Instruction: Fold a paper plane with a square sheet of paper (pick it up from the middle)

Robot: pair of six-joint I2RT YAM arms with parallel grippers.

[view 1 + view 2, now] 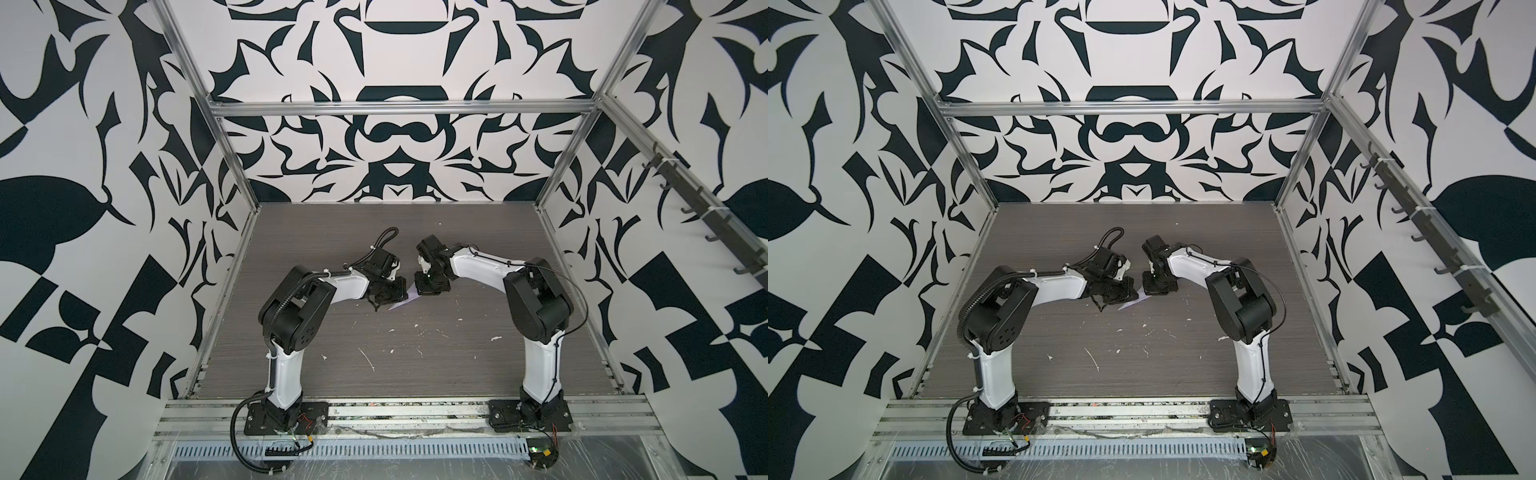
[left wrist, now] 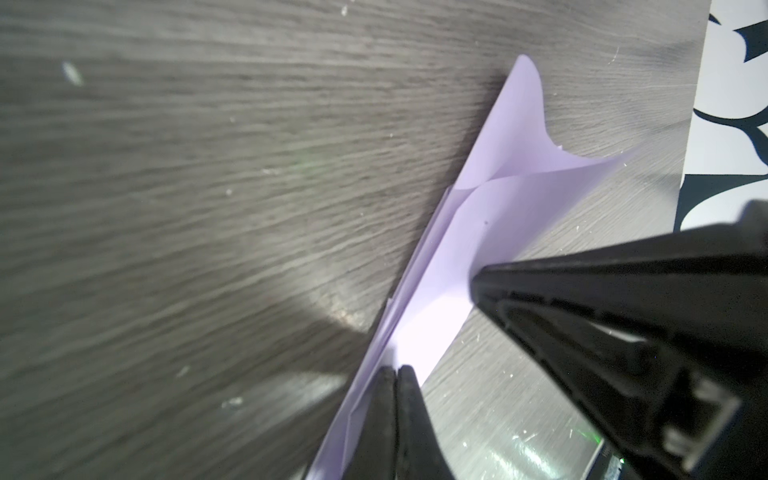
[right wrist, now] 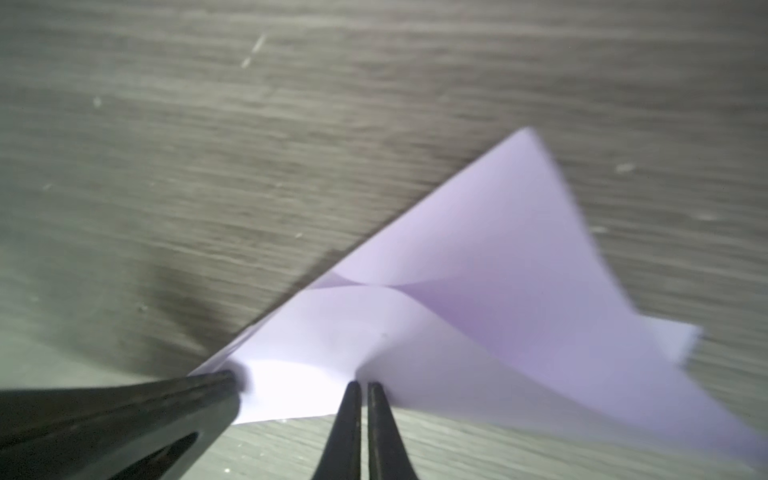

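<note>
Lilac-purple thin sheet of paper [image 2: 498,216], folded into a narrow pointed shape with one flap curling up, lies on the grey wood-grain worktop [image 1: 457,374] midway between my two arms. My left gripper [image 2: 395,370] is pinched closed on its long folded edge, and my right gripper [image 3: 360,384] is closed to a sliver on a neighbouring edge, where the paper puckers. In both top views the gripper bodies hide nearly all of it, but the right wrist view is clear enough for me to read creases.
</note>
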